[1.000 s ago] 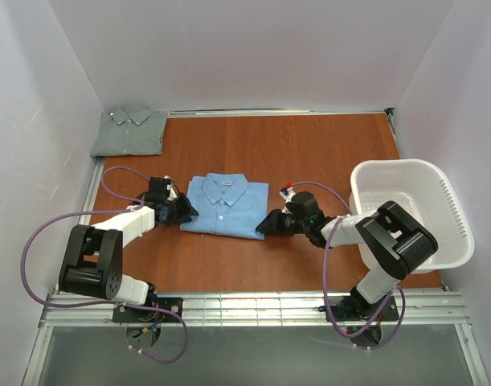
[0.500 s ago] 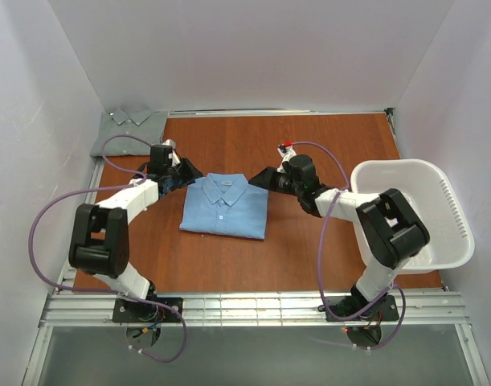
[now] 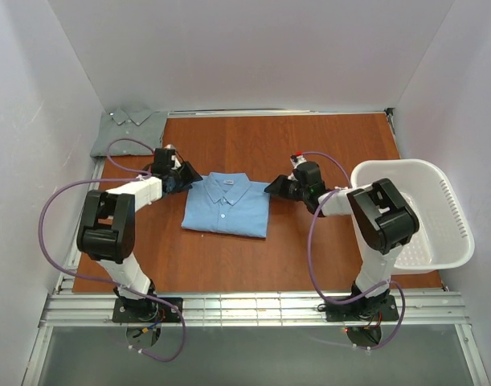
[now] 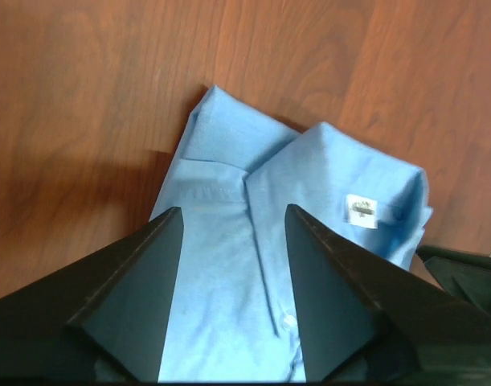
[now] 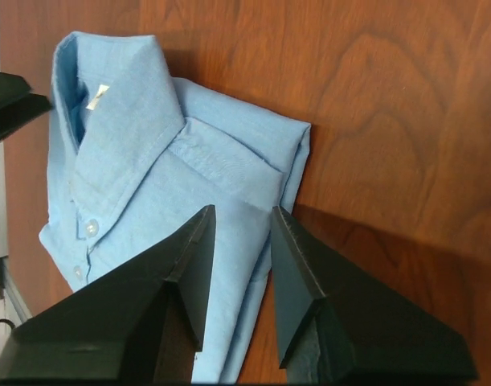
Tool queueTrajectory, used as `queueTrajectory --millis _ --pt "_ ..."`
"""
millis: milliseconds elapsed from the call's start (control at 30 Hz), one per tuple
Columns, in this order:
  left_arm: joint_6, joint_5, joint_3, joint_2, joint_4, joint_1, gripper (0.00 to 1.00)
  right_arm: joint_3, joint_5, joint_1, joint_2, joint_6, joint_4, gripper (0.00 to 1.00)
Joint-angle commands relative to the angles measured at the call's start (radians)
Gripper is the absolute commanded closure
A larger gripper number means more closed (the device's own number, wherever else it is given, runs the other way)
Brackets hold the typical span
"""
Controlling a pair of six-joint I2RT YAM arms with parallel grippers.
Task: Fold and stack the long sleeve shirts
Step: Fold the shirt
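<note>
The blue shirt [image 3: 225, 207] is flanked — left gripper [image 4: 233, 211] held half open, right gripper [image 5: 243, 211] barely parted, nothing gripped by either

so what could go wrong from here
The left gripper and right gripper flank the folded light blue shirt at its collar end; pinching only the top layer could pull the fold open. The grey-green shirt lies in the far left corner, so a long carry could skew it.

Robot lab booth: white walls [image 3: 253, 48] around a wooden table [image 3: 229, 257].
</note>
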Motion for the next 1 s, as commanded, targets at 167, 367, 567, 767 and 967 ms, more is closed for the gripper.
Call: queueTrajectory --millis 167,367,567,767,967 --pt "0.119 -0.276 0.099 -0.267 -0.255 0.007 0.30 0.112 0.099 0.081 -0.236 -0.312 -0.359 0.62" --pt "0.165 -0.344 0.093 -0.369 -0.393 0.014 0.16 0.284 0.298 0.323 -0.204 -0.473 -0.629 0.43" --pt "0.190 -0.393 0.079 -0.448 -0.453 0.015 0.15 0.458 0.418 0.459 -0.032 -0.516 -0.782 0.34" --pt "0.188 -0.382 0.096 -0.458 -0.472 0.015 0.15 0.525 0.403 0.473 0.111 -0.536 -0.974 0.34" --pt "0.193 -0.385 0.142 -0.418 -0.470 0.015 0.15 0.399 0.418 0.473 0.013 -0.558 -1.072 0.34"
